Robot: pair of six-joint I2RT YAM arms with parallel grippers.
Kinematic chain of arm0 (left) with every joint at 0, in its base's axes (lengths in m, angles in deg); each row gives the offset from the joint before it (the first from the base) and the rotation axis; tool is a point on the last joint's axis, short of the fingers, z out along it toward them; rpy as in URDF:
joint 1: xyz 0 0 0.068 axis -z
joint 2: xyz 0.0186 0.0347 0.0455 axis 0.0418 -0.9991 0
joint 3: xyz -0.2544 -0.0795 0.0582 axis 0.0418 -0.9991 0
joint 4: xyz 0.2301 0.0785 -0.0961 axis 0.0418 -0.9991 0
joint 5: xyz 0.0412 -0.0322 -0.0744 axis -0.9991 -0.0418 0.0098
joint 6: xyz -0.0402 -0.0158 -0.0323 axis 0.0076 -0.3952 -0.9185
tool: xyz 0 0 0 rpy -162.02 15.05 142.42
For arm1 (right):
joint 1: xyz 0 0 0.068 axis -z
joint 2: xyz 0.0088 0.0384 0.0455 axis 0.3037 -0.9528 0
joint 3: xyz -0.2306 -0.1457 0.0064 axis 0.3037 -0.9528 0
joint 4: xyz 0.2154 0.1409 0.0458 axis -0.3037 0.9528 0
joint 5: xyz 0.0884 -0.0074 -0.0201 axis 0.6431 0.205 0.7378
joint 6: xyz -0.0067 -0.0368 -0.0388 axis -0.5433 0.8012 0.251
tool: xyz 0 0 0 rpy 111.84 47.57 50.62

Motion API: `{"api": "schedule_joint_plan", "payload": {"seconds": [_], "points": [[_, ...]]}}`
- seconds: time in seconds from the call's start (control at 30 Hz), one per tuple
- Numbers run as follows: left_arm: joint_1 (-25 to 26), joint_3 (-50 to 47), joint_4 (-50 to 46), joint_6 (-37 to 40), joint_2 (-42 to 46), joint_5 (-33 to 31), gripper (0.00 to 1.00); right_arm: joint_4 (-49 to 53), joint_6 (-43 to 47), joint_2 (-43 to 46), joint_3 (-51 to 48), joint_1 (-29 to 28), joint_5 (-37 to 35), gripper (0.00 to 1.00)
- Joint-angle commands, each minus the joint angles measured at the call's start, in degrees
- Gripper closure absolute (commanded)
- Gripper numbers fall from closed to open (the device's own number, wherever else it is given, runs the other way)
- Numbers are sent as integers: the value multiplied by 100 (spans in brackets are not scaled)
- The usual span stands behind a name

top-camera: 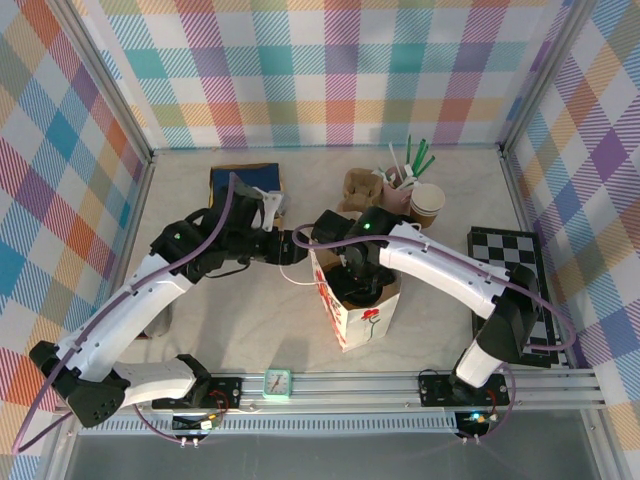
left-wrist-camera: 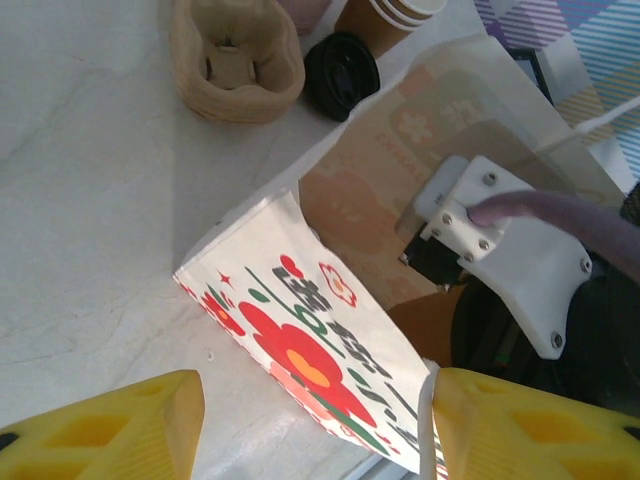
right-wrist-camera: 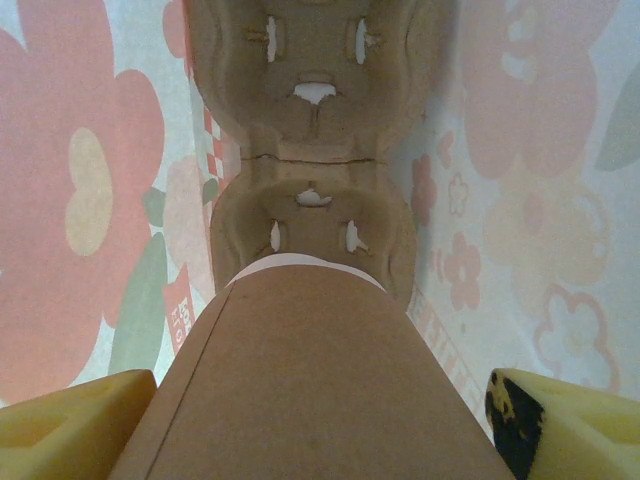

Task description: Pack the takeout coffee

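The right claw point(right-wrist-camera: 320, 388) is down inside the floral paper bag point(top-camera: 347, 318), its jaws set wide and pinching the takeout coffee point(right-wrist-camera: 300, 340) by its kraft sides. The cup hangs base-down over a pulp cup carrier point(right-wrist-camera: 315, 150) lying on the bag's floor (whether base and carrier touch, I cannot tell). The left claw point(left-wrist-camera: 315, 400) hovers at the bag's left rim, spread, with the bag's flowered wall between its jaws. Behind the bag on the tabletop point(top-camera: 250, 320) sit a second carrier point(left-wrist-camera: 235, 65), a loose black lid point(left-wrist-camera: 342, 70) just beside it, and stacked unlidded cups point(top-camera: 427, 203).
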Motion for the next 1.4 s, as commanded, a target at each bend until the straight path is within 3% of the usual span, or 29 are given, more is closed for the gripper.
{"api": "schedule_joint_plan", "payload": {"seconds": [0.0, 0.1, 0.33, 0.5, 0.77, 1.37], "points": [[-209, 321, 125, -25, -216, -179, 37, -31, -43, 212, -108, 33, -2, 65], [-463, 515, 154, 25, -554, 90, 37, -87, -59, 285, -175, 31, 22, 65], [-475, 1108, 64, 263, -1294, 418, 40, -114, -76, 314, -229, 39, 21, 65], [-475, 1139, 84, 283, -1356, 467, 43, -123, -76, 315, -246, 40, 32, 65], [-466, 1177, -130, 375, -1553, 470, 61, -106, -57, 269, -204, 33, 3, 65], [-284, 1252, -230, 461, -1637, 361, 83, -229, -174, 238, -401, 27, 111, 66]]}}
